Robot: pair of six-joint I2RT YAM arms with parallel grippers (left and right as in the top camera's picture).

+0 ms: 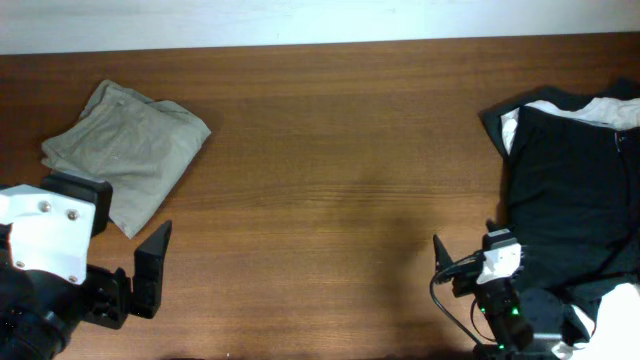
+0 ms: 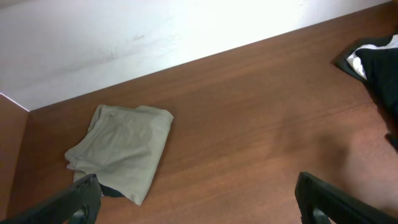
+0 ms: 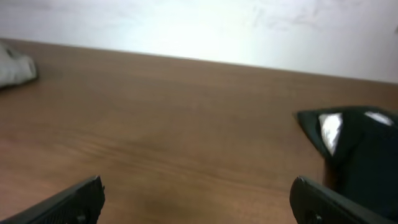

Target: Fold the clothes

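Note:
The khaki shorts [image 1: 125, 150] lie folded into a compact bundle at the table's far left; they also show in the left wrist view [image 2: 124, 149] and at the left edge of the right wrist view [image 3: 13, 65]. A pile of black and white clothes [image 1: 575, 190] lies unfolded at the right edge and shows in both wrist views [image 2: 379, 62] [image 3: 367, 149]. My left gripper [image 1: 115, 230] [image 2: 199, 202] is open and empty, just in front of the shorts. My right gripper [image 1: 470, 250] [image 3: 199, 199] is open and empty, left of the black pile's near corner.
The brown wooden table [image 1: 330, 170] ends at a white wall [image 1: 300, 20] at the back. A white shape [image 1: 620, 310] shows at the near right corner beside the black pile; I cannot tell what it is.

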